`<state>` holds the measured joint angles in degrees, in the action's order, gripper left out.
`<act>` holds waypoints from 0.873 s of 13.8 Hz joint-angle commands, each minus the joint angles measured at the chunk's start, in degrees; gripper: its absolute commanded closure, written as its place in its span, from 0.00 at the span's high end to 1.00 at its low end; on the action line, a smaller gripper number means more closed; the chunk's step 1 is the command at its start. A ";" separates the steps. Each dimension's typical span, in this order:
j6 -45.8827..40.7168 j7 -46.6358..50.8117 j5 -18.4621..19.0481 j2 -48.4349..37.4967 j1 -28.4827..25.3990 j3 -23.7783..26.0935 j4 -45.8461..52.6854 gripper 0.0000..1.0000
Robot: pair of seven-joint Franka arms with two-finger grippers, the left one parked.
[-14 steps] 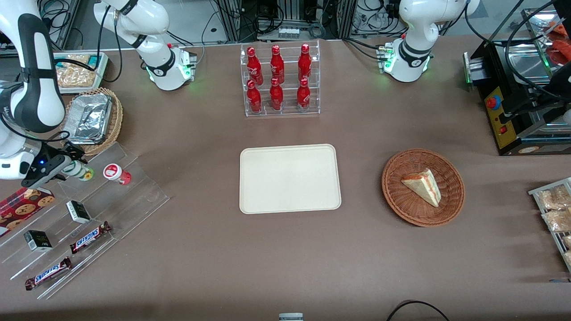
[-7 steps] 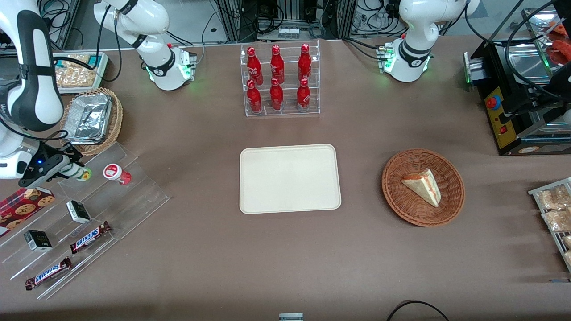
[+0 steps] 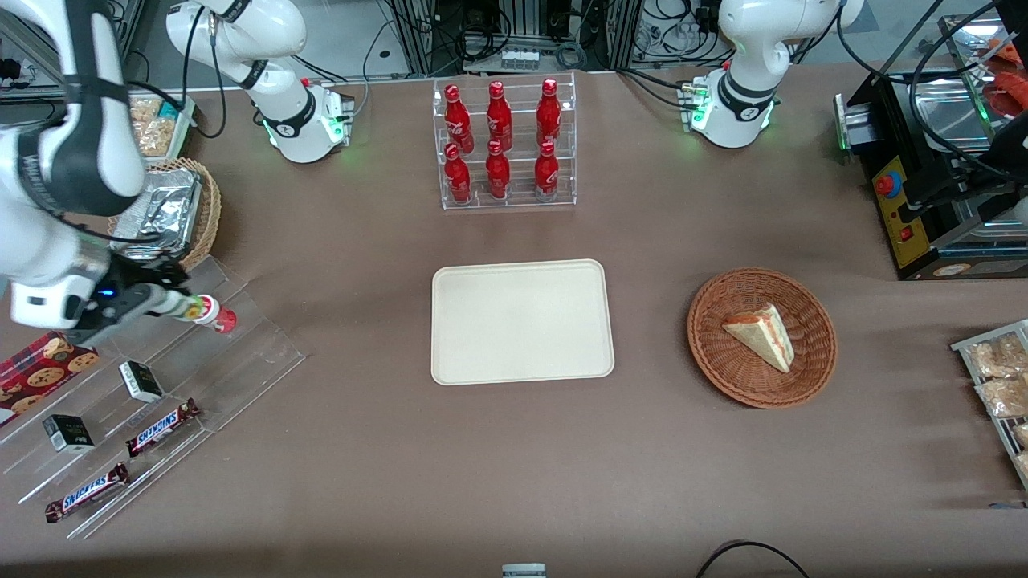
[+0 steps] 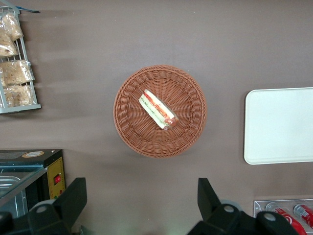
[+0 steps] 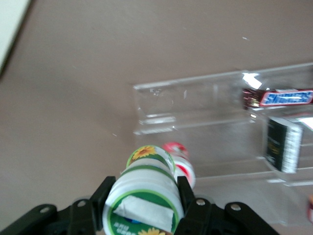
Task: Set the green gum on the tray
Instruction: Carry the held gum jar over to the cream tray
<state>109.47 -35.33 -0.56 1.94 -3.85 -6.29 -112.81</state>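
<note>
Fingers (image 5: pixel 183 196) around half-hidden green gum (image 5: pixel 144 198)

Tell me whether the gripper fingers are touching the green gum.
Touching. The right wrist view shows the gripper with a black finger pressed against each side of the green gum, no gap, bottle lifted above the clear display stand.

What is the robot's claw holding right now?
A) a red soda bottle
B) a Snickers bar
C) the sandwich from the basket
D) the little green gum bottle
D. In the right wrist view the claw is shut on the green gum, with a finger pressed against each side, above the clear stand toward the working arm's end of the table; the tray has nothing on it yet.
</note>
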 commanded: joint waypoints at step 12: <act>6.00 56.91 -6.47 20.10 -33.65 -0.48 15.85 0.00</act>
<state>114.61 15.49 -5.95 17.03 -34.16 -6.01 -102.30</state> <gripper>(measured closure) 0.427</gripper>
